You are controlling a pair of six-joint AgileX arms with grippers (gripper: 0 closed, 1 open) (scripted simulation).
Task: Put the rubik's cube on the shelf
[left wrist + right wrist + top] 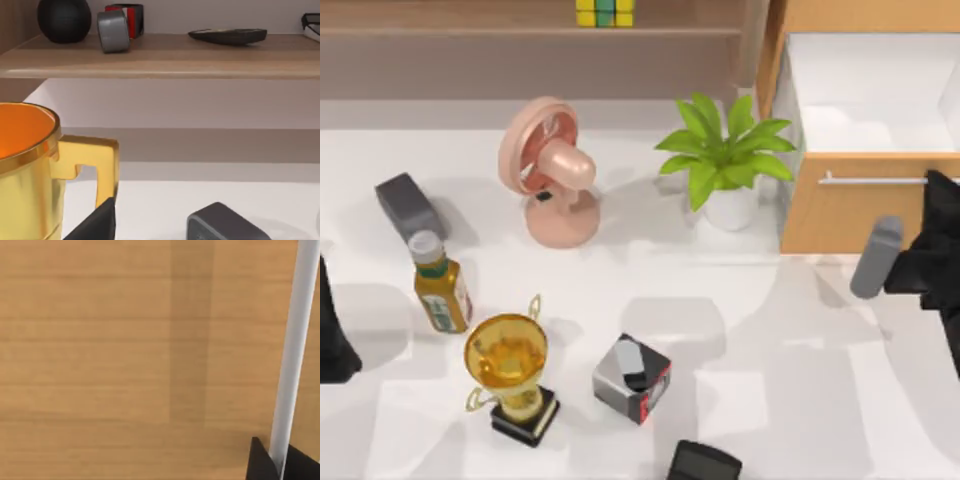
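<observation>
I see the rubik's cube (605,12) already on the shelf (470,30) — far from both arms. My right fingers (280,462) straddle the cabinet's silver handle (295,350) (grip looks closed); left fingers I cannot tell.

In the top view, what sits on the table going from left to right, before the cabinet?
Dark grey block → bottle → gold trophy → pink fan → grey-black-red box → potted plant.
</observation>
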